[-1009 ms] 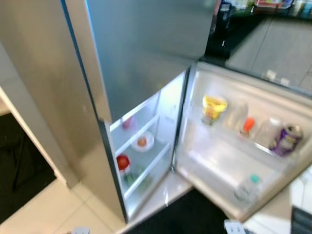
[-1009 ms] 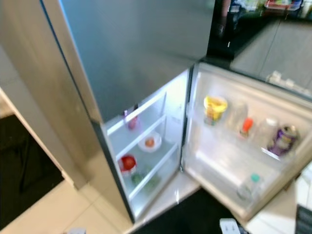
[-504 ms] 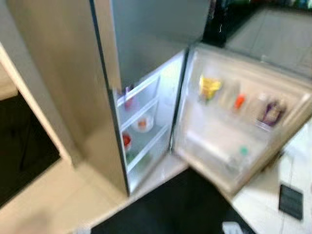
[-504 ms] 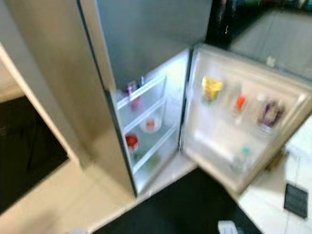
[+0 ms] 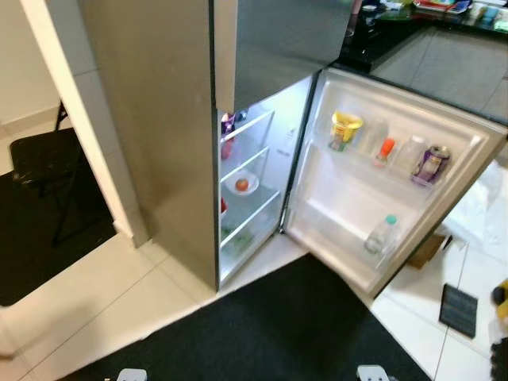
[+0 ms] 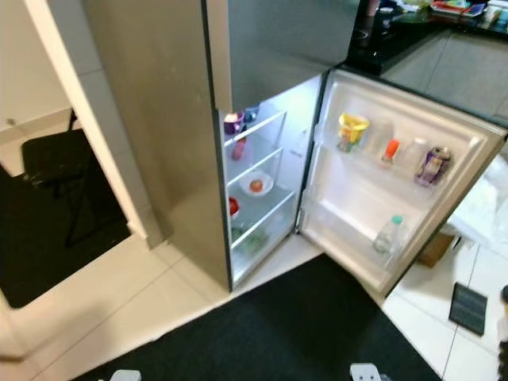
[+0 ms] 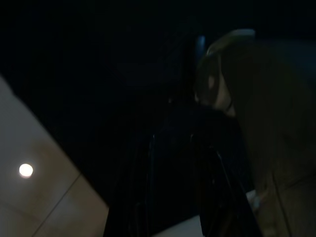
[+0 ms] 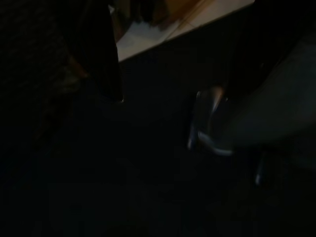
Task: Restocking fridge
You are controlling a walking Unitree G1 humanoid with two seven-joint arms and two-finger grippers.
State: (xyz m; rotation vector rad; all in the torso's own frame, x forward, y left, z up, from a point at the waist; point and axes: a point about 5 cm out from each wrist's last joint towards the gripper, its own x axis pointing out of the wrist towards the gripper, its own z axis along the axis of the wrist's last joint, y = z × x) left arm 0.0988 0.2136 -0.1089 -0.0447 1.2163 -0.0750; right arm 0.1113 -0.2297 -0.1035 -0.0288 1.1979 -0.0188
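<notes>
camera's backed off and sharpened up since a second ago, fridge [image 5: 238, 143] sits ahead with its door [image 5: 381, 182] swung wide, can't tell either hand's state, and walking in carelessly could clip that door and rattle the bottles [image 5: 382, 234] loose

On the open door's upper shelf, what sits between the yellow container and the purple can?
In the left eye view, between the yellow container and the purple can stand an orange-capped bottle and what look like clear bottles, too faint to identify.
</notes>
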